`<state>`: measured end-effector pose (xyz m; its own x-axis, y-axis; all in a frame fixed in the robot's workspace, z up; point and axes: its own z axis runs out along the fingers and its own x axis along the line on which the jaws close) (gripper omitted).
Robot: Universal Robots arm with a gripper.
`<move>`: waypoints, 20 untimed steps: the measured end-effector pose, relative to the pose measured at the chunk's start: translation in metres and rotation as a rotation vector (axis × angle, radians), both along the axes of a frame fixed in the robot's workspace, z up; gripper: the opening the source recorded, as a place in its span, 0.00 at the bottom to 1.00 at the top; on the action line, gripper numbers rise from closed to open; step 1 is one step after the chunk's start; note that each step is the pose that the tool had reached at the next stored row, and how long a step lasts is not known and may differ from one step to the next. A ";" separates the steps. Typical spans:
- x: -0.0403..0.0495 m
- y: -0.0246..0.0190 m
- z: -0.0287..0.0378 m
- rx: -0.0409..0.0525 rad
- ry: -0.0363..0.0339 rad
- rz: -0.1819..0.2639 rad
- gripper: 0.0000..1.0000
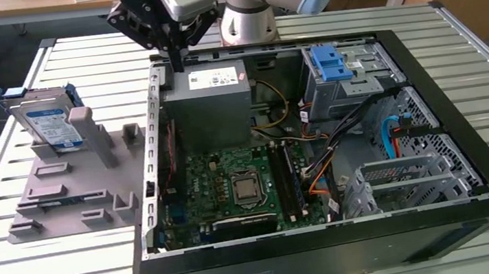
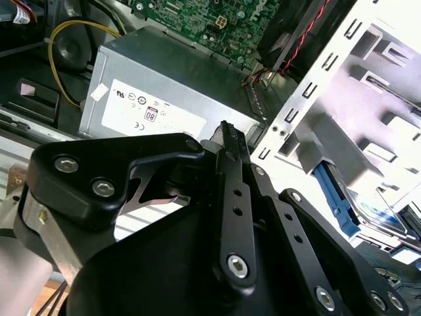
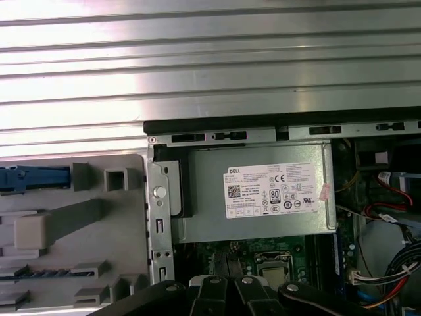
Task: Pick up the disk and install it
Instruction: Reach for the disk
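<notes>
The disk (image 1: 47, 123) stands upright in a slot of the grey fixture plate (image 1: 76, 191), at the exterior view's left, beside the open computer case. It is silver-grey with a blue-and-white label and blue rails. Its blue rail also shows in the second wrist view (image 2: 342, 201) and in the first wrist view (image 3: 33, 178). My gripper (image 1: 179, 63) hangs over the case's back left corner, above the power supply box, well apart from the disk. Its black fingers (image 2: 230, 141) are pressed together and hold nothing.
The open black computer case (image 1: 467, 153) lies on the slatted metal table (image 1: 79, 66). Inside are a grey power supply with a white sticker (image 1: 208, 106), a motherboard (image 1: 231, 187), cables, and a silver drive cage with a blue latch (image 1: 338, 71).
</notes>
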<state>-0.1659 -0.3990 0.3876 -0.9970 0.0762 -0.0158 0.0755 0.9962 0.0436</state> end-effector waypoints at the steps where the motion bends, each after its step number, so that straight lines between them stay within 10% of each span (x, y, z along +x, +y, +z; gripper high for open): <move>1: -0.0003 0.0000 -0.0001 0.0000 0.0003 0.000 0.11; 20: -0.0068 0.0000 -0.0011 0.0001 0.0032 0.000 0.11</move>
<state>-0.1727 -0.3989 0.3865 -0.9970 0.0763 -0.0126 0.0757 0.9962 0.0435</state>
